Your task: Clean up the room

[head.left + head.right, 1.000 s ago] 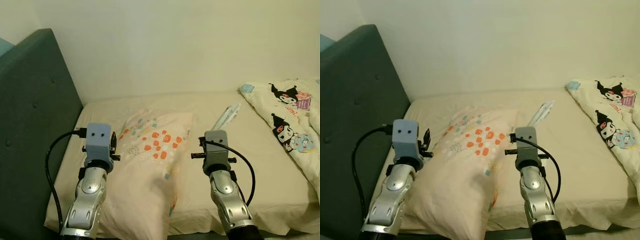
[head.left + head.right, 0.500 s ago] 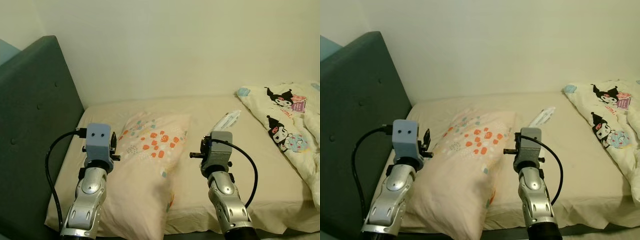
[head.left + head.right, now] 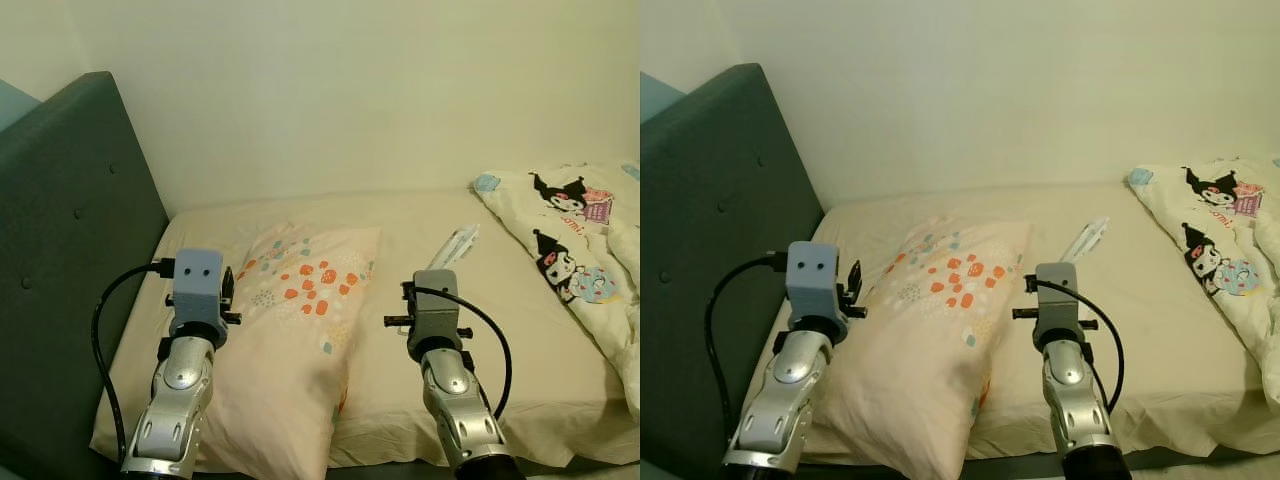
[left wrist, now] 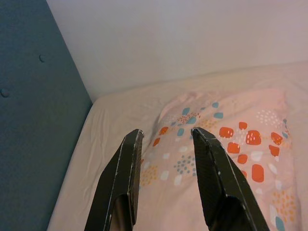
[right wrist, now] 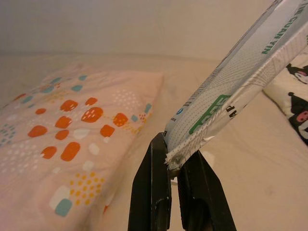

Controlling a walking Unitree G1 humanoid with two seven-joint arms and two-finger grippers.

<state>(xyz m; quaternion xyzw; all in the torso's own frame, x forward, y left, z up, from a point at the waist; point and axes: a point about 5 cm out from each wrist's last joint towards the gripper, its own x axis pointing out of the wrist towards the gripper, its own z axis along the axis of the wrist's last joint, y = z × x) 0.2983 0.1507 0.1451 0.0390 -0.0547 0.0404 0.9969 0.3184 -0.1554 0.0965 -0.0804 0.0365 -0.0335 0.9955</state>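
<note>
Over the bed (image 3: 560, 380), the right tool (image 5: 174, 159) is clamped on the torn end of a silvery wrapper (image 5: 240, 86) with green lettering, which juts up and forward from the fingertips, its long axis running away from the robot toward the wall (image 3: 350, 90). From the head views the wrapper (image 3: 452, 243) shows just past the right wrist housing, above the bare sheet between the patterned pillow (image 3: 300, 330) and the cartoon-print duvet (image 3: 580, 250). So the thing to be cleared is already held by the right arm, and the left arm has no part in it: the left tool (image 4: 166, 139) hovers with its fingers parted and nothing between them, above the pillow's near corner, close to the dark headboard (image 3: 60, 260).

Where the wrapper should go cannot be told (no bin is in sight). I judge the next move a carry off the bed; room lies open to the right and back, while the wall closes the far side and the headboard the left.
</note>
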